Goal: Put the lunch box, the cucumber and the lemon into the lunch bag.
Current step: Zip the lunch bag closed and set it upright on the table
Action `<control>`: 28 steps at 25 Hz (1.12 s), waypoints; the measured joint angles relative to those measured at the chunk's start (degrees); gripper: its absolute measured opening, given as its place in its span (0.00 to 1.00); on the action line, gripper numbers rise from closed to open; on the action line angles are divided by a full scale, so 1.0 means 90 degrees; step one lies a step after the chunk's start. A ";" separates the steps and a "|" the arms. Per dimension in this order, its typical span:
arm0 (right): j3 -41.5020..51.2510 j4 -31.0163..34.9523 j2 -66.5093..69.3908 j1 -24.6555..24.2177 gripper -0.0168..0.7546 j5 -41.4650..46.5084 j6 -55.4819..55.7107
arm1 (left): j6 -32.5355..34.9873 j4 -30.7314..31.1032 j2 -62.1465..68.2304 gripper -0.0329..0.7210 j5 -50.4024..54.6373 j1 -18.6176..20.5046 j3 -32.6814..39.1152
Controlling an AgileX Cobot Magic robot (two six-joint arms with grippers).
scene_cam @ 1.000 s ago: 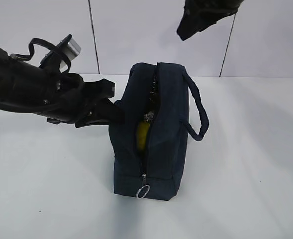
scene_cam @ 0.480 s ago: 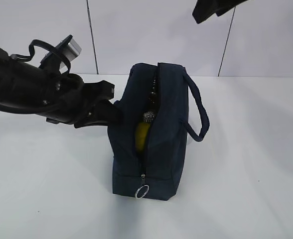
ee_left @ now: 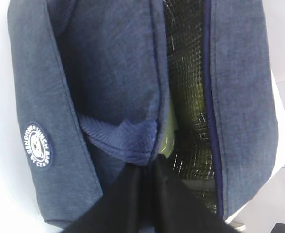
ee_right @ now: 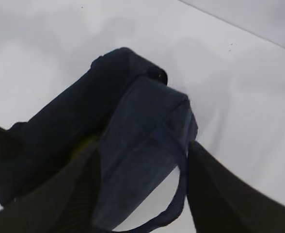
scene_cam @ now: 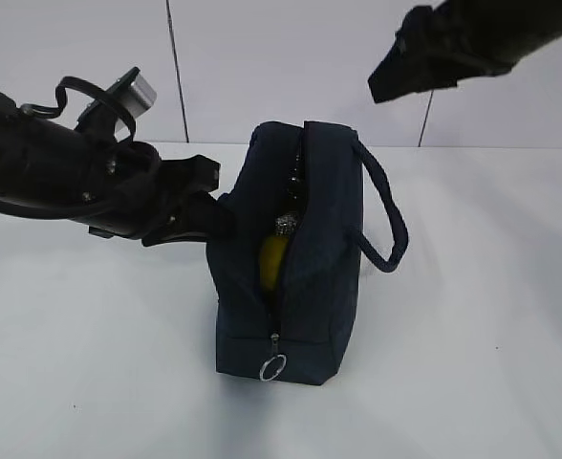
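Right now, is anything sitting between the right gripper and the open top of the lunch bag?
Nothing visible does. The right gripper hangs in open air above and right of the lunch bag. The left gripper pinches the left edge of the opening, off to the side. The lemon shows inside.

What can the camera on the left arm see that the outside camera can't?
Only the left wrist view shows the round white logo, the shiny silver lining inside the lunch bag, and a pale green edge, probably the lunch box. Only the exterior view shows the yellow lemon, the metal ring pull, and the right gripper raised above. Both show the open navy bag and the left gripper at its side.
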 joint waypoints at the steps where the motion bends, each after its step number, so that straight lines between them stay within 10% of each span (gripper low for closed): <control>1: 0.0258 0.0158 -0.0125 0.0000 0.60 -0.0092 -0.0112 | 0.0000 0.0000 0.0000 0.06 0.0000 0.0000 0.0000; 28: 0.6434 0.8161 -0.1743 0.0000 0.60 -0.0291 -0.7900 | 0.0000 -0.0217 0.0000 0.06 -0.0037 0.0000 0.0000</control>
